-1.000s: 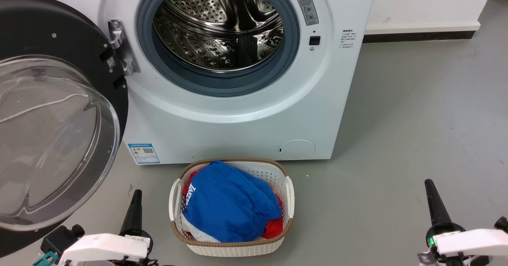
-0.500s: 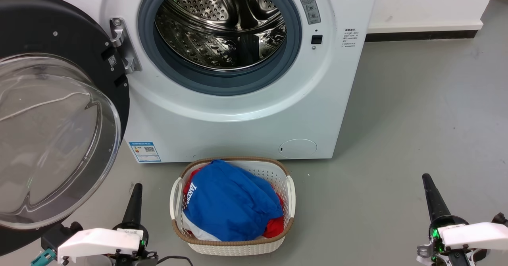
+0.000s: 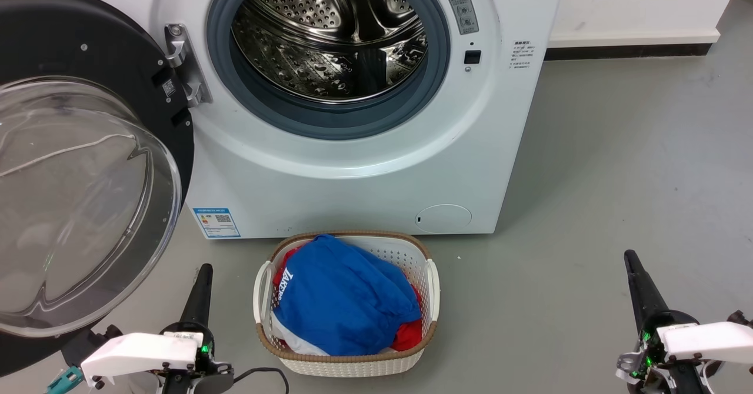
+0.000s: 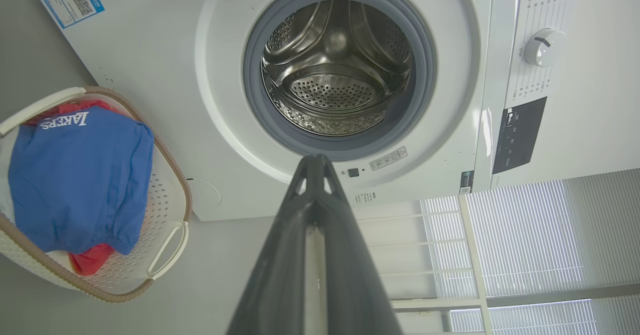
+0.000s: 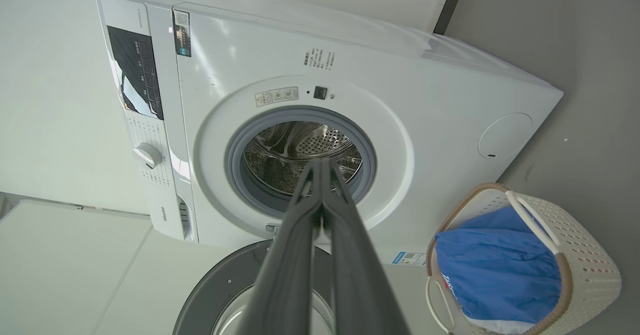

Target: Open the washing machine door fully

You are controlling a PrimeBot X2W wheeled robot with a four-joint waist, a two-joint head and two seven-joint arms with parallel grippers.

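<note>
The washing machine door (image 3: 65, 41), a big black disc with a clear glass bowl (image 3: 76, 206), stands swung wide to the left on its silver hinge (image 3: 183, 64). The steel drum mouth (image 3: 329, 35) lies exposed. My left gripper (image 3: 203, 270) is shut, in the air above the floor just right of the door's lower edge, touching nothing; its own view shows the fingers pressed together (image 4: 315, 165). My right gripper (image 3: 629, 259) is shut too, far right over bare floor, holding nothing; in its view the door (image 5: 210, 295) shows below the tips (image 5: 320, 167).
A white laundry basket (image 3: 432, 282) with blue and red clothes (image 3: 341, 300) sits on the floor before the machine, between my arms. A white wall and dark baseboard (image 3: 623, 50) run behind at the right. Grey floor (image 3: 617, 176) spreads to the right.
The head view has shifted slightly, so the machine sits a little higher and to the right. Both grippers have moved a little up the picture, still shut. The door's angle looks unchanged.
</note>
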